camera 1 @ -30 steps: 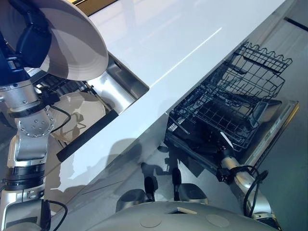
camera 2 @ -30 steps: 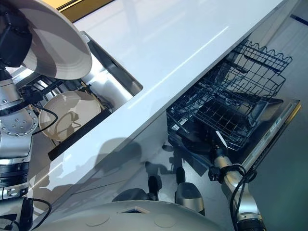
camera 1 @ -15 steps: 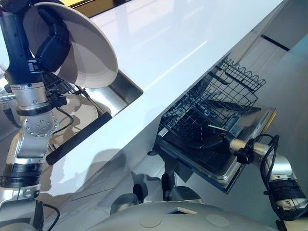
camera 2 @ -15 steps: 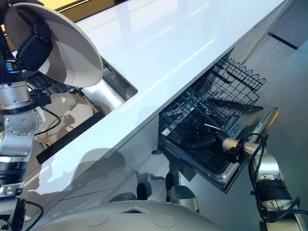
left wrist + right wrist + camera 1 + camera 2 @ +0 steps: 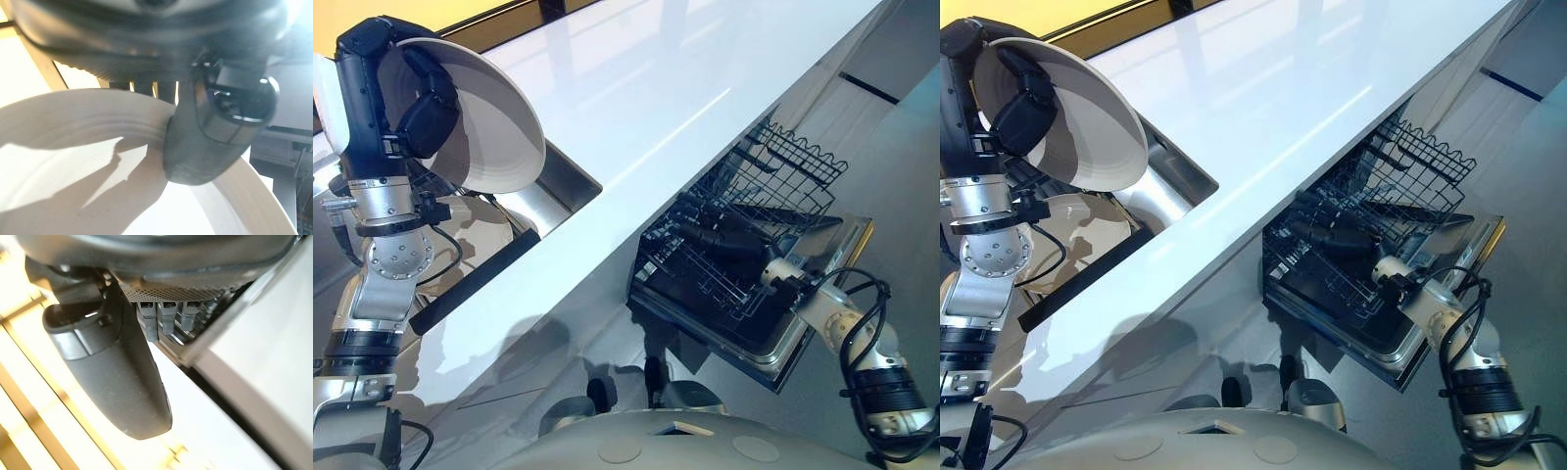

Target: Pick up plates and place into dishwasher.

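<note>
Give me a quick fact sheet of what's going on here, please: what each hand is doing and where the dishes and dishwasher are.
left hand: raised above the sink, thumb and fingers pinching the rim of a white plate
white plate: tilted, held up in the air
second plate: lying down in the sink
right hand: rising above the dishwasher rack; fingers clear of the wires
dishwasher door: open, folded down, rack pulled out
countertop: white, glossy, between sink and dishwasher
</note>
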{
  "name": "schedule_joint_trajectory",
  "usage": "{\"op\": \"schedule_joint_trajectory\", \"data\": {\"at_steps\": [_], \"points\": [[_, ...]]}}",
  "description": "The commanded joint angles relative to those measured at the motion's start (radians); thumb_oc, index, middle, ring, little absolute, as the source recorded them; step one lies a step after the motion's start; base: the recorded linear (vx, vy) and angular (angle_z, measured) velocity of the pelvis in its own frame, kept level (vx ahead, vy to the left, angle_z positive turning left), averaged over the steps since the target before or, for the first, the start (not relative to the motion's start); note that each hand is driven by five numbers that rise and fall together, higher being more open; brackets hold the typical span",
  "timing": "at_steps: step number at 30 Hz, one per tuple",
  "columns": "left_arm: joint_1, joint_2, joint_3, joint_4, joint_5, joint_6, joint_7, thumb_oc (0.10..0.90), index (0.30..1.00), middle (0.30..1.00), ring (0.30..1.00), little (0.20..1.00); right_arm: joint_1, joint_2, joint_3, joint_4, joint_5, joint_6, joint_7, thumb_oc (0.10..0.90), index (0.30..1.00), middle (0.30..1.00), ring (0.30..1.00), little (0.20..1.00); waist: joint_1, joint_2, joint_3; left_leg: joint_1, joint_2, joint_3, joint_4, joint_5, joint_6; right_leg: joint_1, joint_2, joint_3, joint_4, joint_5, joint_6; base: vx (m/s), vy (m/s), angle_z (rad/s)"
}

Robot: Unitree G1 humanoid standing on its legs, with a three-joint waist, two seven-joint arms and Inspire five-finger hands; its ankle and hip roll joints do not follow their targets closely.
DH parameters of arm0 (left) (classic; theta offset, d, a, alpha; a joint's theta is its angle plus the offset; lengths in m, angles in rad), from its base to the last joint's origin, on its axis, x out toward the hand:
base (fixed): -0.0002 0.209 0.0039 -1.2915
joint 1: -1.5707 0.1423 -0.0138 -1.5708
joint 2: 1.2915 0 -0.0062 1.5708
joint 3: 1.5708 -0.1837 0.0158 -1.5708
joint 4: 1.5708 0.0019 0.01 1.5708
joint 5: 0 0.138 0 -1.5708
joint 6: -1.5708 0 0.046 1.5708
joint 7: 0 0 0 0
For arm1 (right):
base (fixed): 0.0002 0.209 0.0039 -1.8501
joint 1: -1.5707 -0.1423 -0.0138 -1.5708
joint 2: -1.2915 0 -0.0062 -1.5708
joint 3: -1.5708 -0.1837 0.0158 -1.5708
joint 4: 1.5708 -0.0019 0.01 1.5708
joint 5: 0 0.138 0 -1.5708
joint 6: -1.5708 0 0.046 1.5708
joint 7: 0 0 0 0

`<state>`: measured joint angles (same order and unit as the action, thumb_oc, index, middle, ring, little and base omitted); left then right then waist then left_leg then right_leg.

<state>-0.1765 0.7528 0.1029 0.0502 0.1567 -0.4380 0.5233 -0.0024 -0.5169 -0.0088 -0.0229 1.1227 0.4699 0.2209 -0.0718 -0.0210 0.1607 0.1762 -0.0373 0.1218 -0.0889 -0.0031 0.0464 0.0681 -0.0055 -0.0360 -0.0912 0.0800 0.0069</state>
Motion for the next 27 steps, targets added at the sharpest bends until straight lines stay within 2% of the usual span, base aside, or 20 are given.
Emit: {"op": "schedule_joint_trajectory", "data": {"at_steps": [1,3,5,6,7,8,9,10,11,12,13,15,17,19,20,23,25,27], "points": [[-0.154,0.040,0.039,0.054,-0.042,-0.021,0.006,0.100,0.300,0.300,0.300,0.200,-0.244,0.066,-0.310,-0.197,0.249,-0.322,-0.034,0.800,0.900,0.900,0.900,0.900,-0.008,0.046,-0.129,-0.041,-0.015,-0.050,0.002,-0.072,-0.002,0.009,0.026,-0.035,0.099,-0.181,0.054,0.00,0.000,0.00],[-0.170,0.060,0.041,0.070,-0.066,-0.004,-0.008,0.100,0.300,0.300,0.300,0.200,-0.255,0.044,-0.347,-0.176,0.241,-0.319,-0.071,0.800,0.900,0.900,0.900,0.900,-0.014,0.048,-0.131,-0.039,-0.016,-0.042,0.002,-0.075,-0.001,0.007,0.027,-0.030,0.100,-0.181,0.054,0.00,0.000,0.00],[-0.187,0.082,0.043,0.095,-0.087,0.005,-0.023,0.100,0.300,0.300,0.300,0.200,-0.261,0.009,-0.388,-0.125,0.176,-0.355,-0.119,0.800,0.900,0.900,0.900,0.900,-0.019,0.047,-0.136,-0.036,-0.015,-0.033,0.002,-0.077,-0.003,0.005,0.028,-0.028,0.102,-0.180,0.056,0.00,0.000,0.00],[-0.193,0.092,0.042,0.108,-0.098,0.007,-0.028,0.100,0.300,0.300,0.300,0.200,-0.260,-0.024,-0.409,-0.091,0.107,-0.405,-0.154,0.800,0.900,0.900,0.900,0.900,-0.023,0.046,-0.137,-0.035,-0.014,-0.029,0.002,-0.078,-0.005,0.005,0.029,-0.028,0.102,-0.179,0.056,0.00,0.000,0.00],[-0.202,0.098,0.030,0.125,-0.104,0.010,-0.019,0.100,0.300,0.300,0.300,0.200,-0.251,-0.096,-0.443,-0.005,-0.141,-0.556,-0.241,0.800,0.900,0.900,0.900,0.900,-0.030,0.047,-0.133,-0.032,-0.013,-0.021,0.002,-0.077,-0.011,0.004,0.029,-0.027,0.106,-0.178,0.058,0.00,0.000,0.00],[-0.204,0.101,0.025,0.127,-0.108,0.012,-0.013,0.100,0.300,0.300,0.300,0.200,-0.238,-0.132,-0.451,0.021,-0.266,-0.619,-0.280,0.800,0.900,0.900,0.900,0.900,-0.032,0.047,-0.133,-0.032,-0.013,-0.019,0.002,-0.079,-0.013,0.003,0.030,-0.024,0.106,-0.179,0.059,0.00,0.000,0.00],[-0.198,0.100,0.020,0.111,-0.104,0.031,0.004,0.100,0.300,0.300,0.300,0.200,-0.198,-0.203,-0.462,0.046,-0.481,-0.716,-0.351,0.800,0.900,0.900,0.900,0.900,-0.040,0.048,-0.128,-0.032,-0.014,-0.018,0.003,-0.076,-0.013,0.000,0.032,-0.016,0.108,-0.179,0.058,0.01,-0.001,0.05],[-0.187,0.092,0.020,0.086,-0.096,0.051,0.015,0.100,0.300,0.300,0.300,0.200,-0.171,-0.235,-0.472,0.039,-0.629,-0.771,-0.404,0.800,0.900,0.900,0.900,0.900,-0.045,0.050,-0.125,-0.031,-0.014,-0.018,0.003,-0.074,-0.012,-0.001,0.034,-0.009,0.111,-0.179,0.057,0.00,-0.003,0.07],[-0.178,0.083,0.023,0.069,-0.087,0.061,0.019,0.100,0.300,0.300,0.300,0.200,-0.150,-0.254,-0.482,0.028,-0.699,-0.813,-0.426,0.800,0.900,0.900,0.900,0.900,-0.049,0.051,-0.123,-0.031,-0.015,-0.019,0.003,-0.073,-0.011,-0.003,0.036,-0.004,0.113,-0.179,0.056,0.00,-0.002,0.05],[-0.176,0.080,0.024,0.065,-0.084,0.063,0.020,0.100,0.300,0.300,0.300,0.200,-0.146,-0.257,-0.483,0.026,-0.710,-0.824,-0.427,0.800,0.900,0.900,0.900,0.900,-0.049,0.052,-0.123,-0.030,-0.015,-0.019,0.003,-0.073,-0.010,-0.003,0.037,-0.003,0.115,-0.179,0.056,0.00,-0.008,-0.04],[-0.176,0.065,0.020,0.055,-0.067,0.069,0.025,0.100,0.300,0.300,0.300,0.200,-0.140,-0.265,-0.482,0.009,-0.744,-0.868,-0.416,0.800,0.900,0.900,0.900,0.900,-0.052,0.052,-0.120,-0.029,-0.016,-0.021,0.003,-0.074,-0.009,-0.003,0.038,0.000,0.117,-0.181,0.054,0.00,-0.010,-0.16],[-0.188,0.036,0.004,0.046,-0.031,0.077,0.037,0.100,0.300,0.300,0.300,0.200,-0.156,-0.257,-0.451,-0.050,-0.808,-0.899,-0.396,0.800,0.900,0.900,0.900,0.900,-0.053,0.052,-0.116,-0.028,-0.018,-0.024,0.004,-0.074,-0.006,-0.002,0.040,0.003,0.121,-0.183,0.052,0.00,-0.020,-0.22],[-0.215,0.013,-0.020,0.040,-0.006,0.095,0.041,0.100,0.300,0.300,0.300,0.200,-0.200,-0.244,-0.386,-0.095,-0.864,-0.895,-0.384,0.800,0.900,0.900,0.900,0.900,-0.051,0.054,-0.115,-0.025,-0.019,-0.029,0.004,-0.075,-0.006,-0.001,0.041,0.005,0.123,-0.185,0.050,0.00,-0.018,-0.21],[-0.233,-0.003,-0.036,0.037,0.001,0.103,0.042,0.100,0.300,0.300,0.300,0.200,-0.241,-0.223,-0.330,-0.129,-0.845,-0.852,-0.314,0.800,0.900,0.900,0.900,0.900,-0.048,0.056,-0.117,-0.023,-0.019,-0.032,0.004,-0.075,-0.007,0.002,0.041,0.002,0.123,-0.186,0.047,0.01,-0.014,-0.24],[-0.247,-0.018,-0.050,0.029,0.016,0.108,0.047,0.100,0.300,0.300,0.300,0.200,-0.272,-0.205,-0.282,-0.155,-0.782,-0.789,-0.217,0.800,0.900,0.900,0.900,0.900,-0.042,0.057,-0.118,-0.023,-0.019,-0.035,0.004,-0.075,-0.010,0.004,0.040,-0.003,0.121,-0.187,0.047,0.00,-0.016,-0.15],[-0.265,-0.034,-0.072,0.010,0.045,0.113,0.065,0.100,0.300,0.300,0.300,0.200,-0.304,-0.165,-0.189,-0.195,-0.657,-0.676,-0.076,0.800,0.900,0.900,0.900,0.900,-0.029,0.056,-0.119,-0.025,-0.019,-0.042,0.003,-0.071,-0.013,0.007,0.036,-0.014,0.121,-0.188,0.045,0.00,-0.006,-0.03],[-0.276,-0.043,-0.090,-0.005,0.056,0.120,0.073,0.100,0.300,0.300,0.300,0.200,-0.322,-0.139,-0.132,-0.215,-0.620,-0.637,-0.049,0.800,0.900,0.900,0.900,0.900,-0.021,0.055,-0.121,-0.026,-0.019,-0.048,0.003,-0.070,-0.014,0.008,0.034,-0.023,0.120,-0.189,0.044,-0.01,-0.031,0.09],[-0.287,-0.050,-0.112,-0.007,0.062,0.124,0.086,0.100,0.300,0.300,0.300,0.200,-0.341,-0.123,-0.091,-0.222,-0.614,-0.630,-0.050,0.800,0.900,0.900,0.900,0.900,-0.016,0.054,-0.124,-0.026,-0.019,-0.050,0.003,-0.069,-0.015,0.010,0.033,-0.030,0.119,-0.189,0.044,-0.01,-0.023,0.12]]}}
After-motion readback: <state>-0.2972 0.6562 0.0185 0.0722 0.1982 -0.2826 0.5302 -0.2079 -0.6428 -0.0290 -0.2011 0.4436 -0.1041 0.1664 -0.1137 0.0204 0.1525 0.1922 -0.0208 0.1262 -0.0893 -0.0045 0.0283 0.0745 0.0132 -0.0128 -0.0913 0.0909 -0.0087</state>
